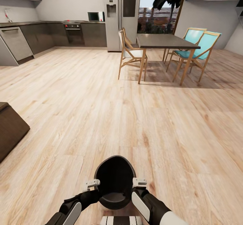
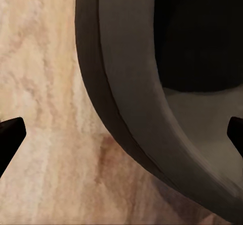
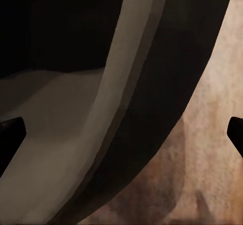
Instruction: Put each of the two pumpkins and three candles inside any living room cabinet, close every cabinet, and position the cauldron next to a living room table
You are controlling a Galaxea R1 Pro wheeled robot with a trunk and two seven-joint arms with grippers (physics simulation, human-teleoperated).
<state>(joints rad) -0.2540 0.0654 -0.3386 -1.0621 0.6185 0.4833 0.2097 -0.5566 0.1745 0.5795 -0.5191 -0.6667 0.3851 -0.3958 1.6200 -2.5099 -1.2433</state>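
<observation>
— Two claws flank one pot; how do they stand?
— The left claw sits at one side of the cauldron and the right claw at the opposite side, each against its rim. In the left wrist view the dark fingertips are spread wide, with the cauldron's rim running between them; the right wrist view gives the same wide spread across the cauldron's wall. Whether the pads press the pot I cannot tell.

— And the cauldron itself?
— Between the two claws, mouth tilted toward the head camera, its black hollow and grey inner floor visible, above the pale wood floor.

— Beyond the claws?
— Ahead and to the right, well apart, a dark-topped surface on wooden legs, with a white-seated chair on its near-left side and two turquoise chairs on its right. Off to the left, the corner of a dark brown block. Farthest ahead, grey kitchen cupboards, an oven, a fridge and a window showing palms
</observation>
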